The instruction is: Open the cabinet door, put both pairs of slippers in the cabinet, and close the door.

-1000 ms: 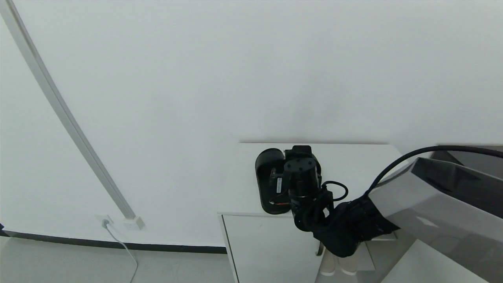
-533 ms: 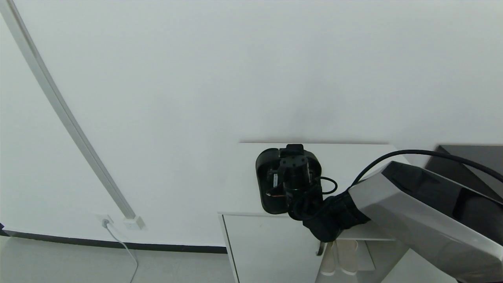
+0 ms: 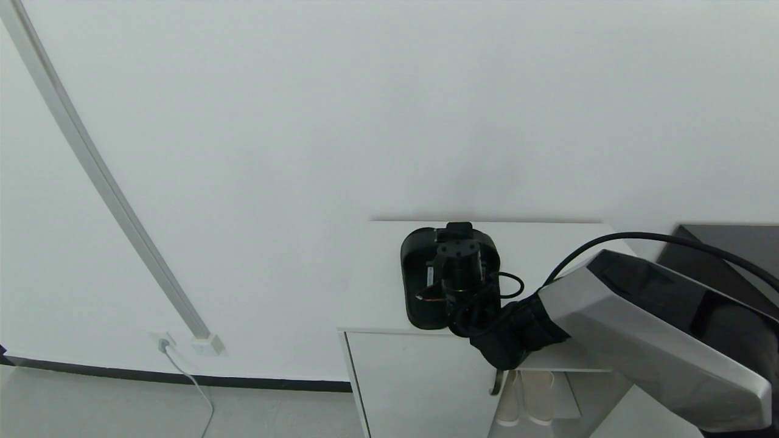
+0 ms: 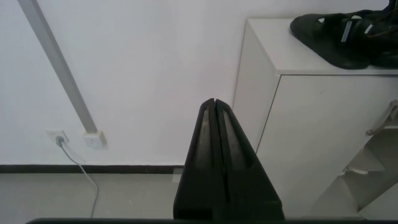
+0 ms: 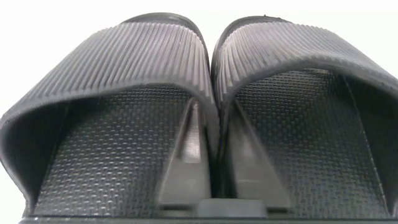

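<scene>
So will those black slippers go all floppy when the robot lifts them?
Probably a bit bendy: the black slippers look like ribbed rubber with thin straps. Likely light, being open and hollow. They may not slip much: the right gripper has its jaws pinching the two touching sides, and the surfaces look bumpy.

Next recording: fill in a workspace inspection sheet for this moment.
Surface: white cabinet top, bearing the black slippers.
Job's things: black slippers side by side up there; pale slippers on a shelf inside the cabinet, right side open.
Clutter: nothing seen.
Grippers: right claw shut on black slippers, one finger inside each; left claw shut, empty.
Cables: cord from wall socket to floor.
Surroundings: white wall, slanted conduit strip.
</scene>
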